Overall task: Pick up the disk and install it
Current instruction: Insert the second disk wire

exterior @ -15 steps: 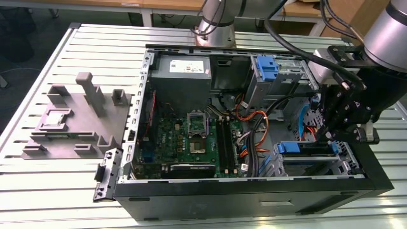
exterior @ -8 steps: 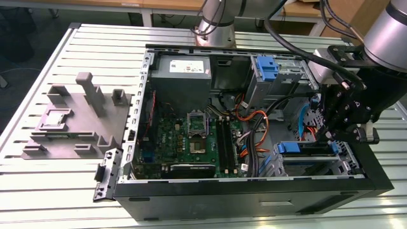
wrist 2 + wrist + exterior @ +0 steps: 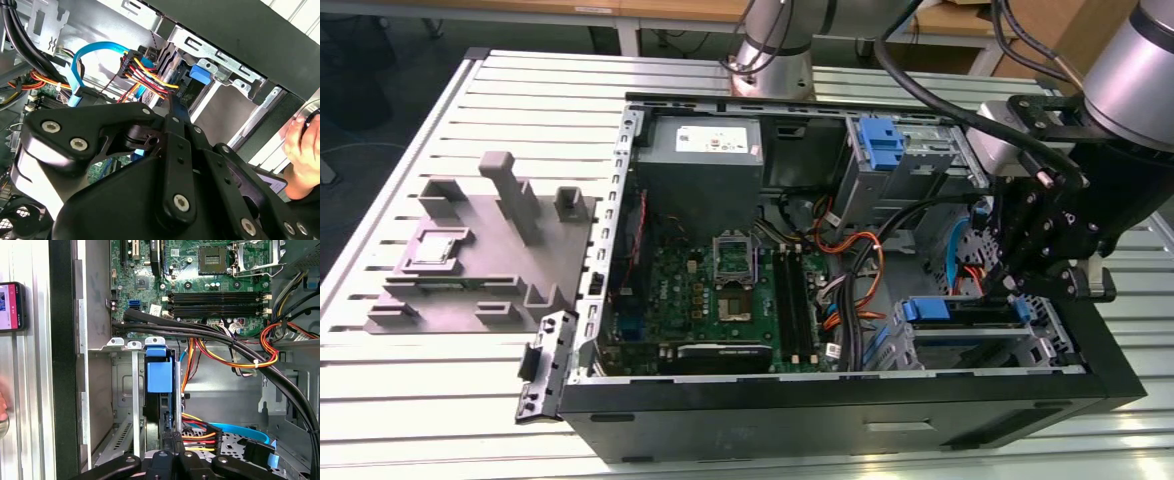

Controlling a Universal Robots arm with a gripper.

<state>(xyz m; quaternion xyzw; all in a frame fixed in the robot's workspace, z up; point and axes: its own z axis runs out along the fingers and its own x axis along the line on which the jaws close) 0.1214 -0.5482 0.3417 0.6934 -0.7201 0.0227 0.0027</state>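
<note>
In the exterior view the pincer (image 3: 1027, 285) is lowered into the open computer case (image 3: 854, 400), just above the drive bay (image 3: 974, 335). In the first wrist view the disk (image 3: 162, 385) is seen edge-on in that bay, directly ahead of the pincer; it is not gripped. For a good seating, pressure is judged best kept straight along the bay rails, clear of the cables (image 3: 200, 435) beside it.

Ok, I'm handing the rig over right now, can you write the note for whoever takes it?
Gripper: down inside the case at the drive bay, on the exterior view's right. It is not holding the disk.
Disk: edge-on in the bay slot, just ahead of the gripper in the first wrist view.
Done: disk brought to the bay.
Left: confirm full seating, which I cannot see.
</note>
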